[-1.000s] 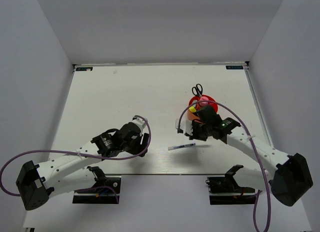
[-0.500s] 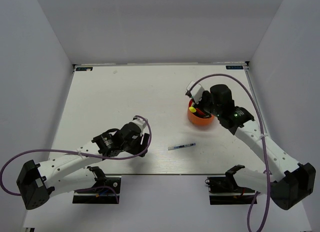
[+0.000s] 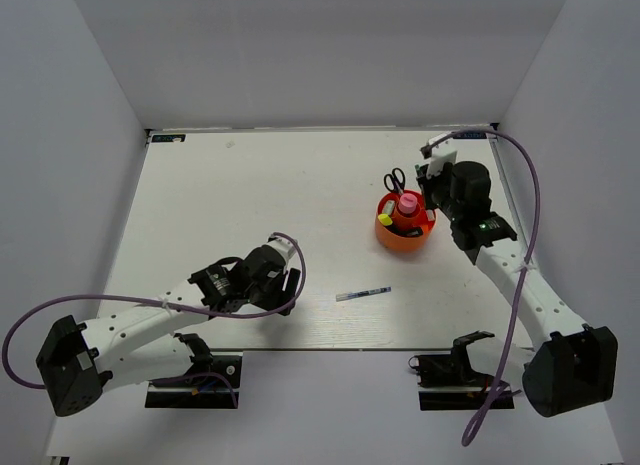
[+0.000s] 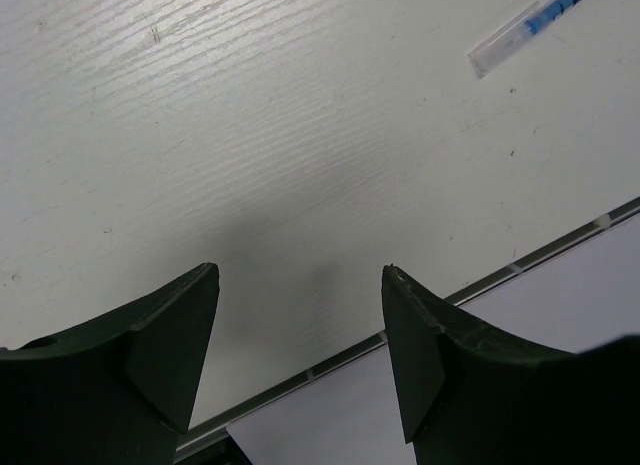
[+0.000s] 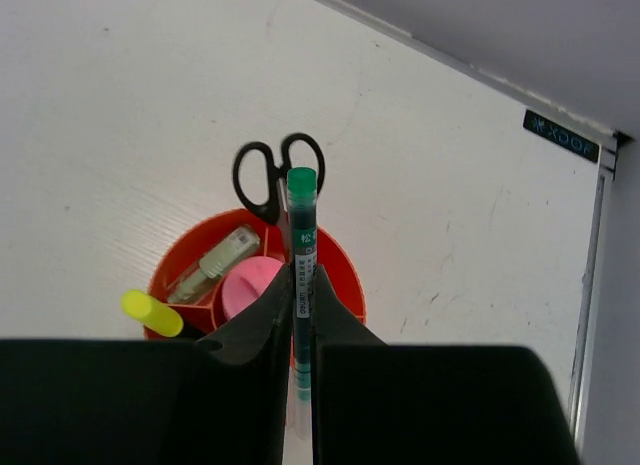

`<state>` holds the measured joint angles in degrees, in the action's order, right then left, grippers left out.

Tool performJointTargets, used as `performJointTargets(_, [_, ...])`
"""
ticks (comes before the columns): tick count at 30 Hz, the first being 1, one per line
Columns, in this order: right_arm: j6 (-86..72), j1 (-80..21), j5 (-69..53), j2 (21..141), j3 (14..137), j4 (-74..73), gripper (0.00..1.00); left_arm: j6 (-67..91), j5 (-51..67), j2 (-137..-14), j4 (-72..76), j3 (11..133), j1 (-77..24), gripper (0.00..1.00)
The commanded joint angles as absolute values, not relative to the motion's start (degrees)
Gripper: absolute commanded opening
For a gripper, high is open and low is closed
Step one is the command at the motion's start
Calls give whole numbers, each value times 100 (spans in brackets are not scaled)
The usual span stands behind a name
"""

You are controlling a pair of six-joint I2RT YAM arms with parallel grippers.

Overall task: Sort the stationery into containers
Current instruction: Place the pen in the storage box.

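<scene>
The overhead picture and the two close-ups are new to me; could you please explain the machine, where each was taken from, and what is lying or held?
It is two white robot arms bolted at the near edge of a white table, each ending in a two-finger gripper. The overhead picture comes from a fixed camera above and behind them; the close-ups come from a camera on each wrist. The left gripper is open and empty, near a blue-white pen lying on the table. The right gripper is shut on a green pen. Nearby stands an orange-red cup holding black-handled scissors, a yellow highlighter and a pink-capped glue tube.
</scene>
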<state>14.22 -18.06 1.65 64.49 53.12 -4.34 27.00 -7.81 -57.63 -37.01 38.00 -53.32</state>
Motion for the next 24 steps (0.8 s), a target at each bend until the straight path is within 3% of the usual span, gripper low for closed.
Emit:
performJointTargets(1, [695, -1522, 334, 6372, 4967, 474, 0, 2681, -677, -5827, -3648, 4016, -5300, 76])
performJointTargets(15, [-544, -1028, 361, 6337, 3657, 2248, 0, 2672, -607, -5968, -3603, 4034, -5300, 76])
performJointTargets(24, [-800, -835, 325, 6512, 3867, 2118, 0, 2672, -572, -6055, -3542, 4034, -5300, 76])
